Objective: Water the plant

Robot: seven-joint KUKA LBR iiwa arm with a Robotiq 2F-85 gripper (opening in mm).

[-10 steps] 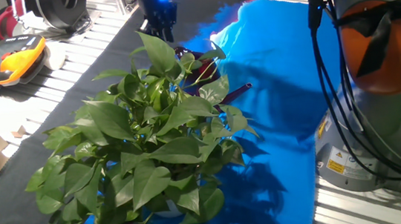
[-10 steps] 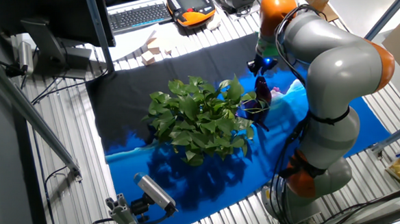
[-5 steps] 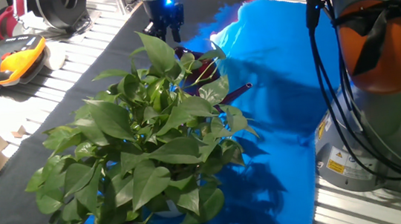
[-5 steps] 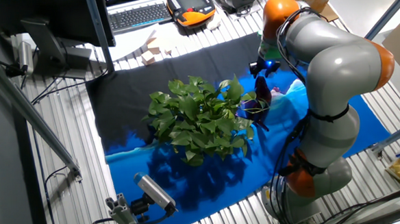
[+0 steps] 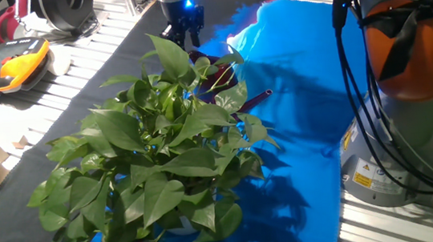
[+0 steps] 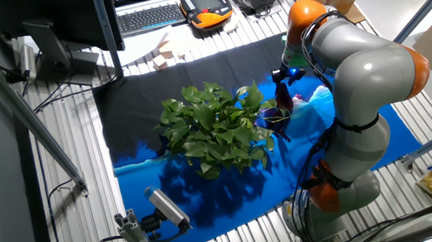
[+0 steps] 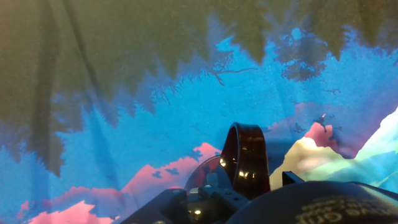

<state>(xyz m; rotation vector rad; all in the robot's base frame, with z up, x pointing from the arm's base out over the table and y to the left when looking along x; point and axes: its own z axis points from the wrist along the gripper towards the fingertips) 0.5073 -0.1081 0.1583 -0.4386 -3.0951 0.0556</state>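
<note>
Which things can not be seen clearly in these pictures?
- Watering can: body hidden by the plant leaves in both fixed views.
- Gripper: small in the fixed views, but can be seen to be part open.
- Hand view: fingers cut off by the bottom edge; only the can's handle shows.

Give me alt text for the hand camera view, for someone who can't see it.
Looking down past the dark claw at the bottom edge, a glossy maroon watering can handle arches up just in front of it. Behind lies a cloth printed with blue, pink and dark tree shapes. Whether the claw is open or shut cannot be told from this view.
</note>
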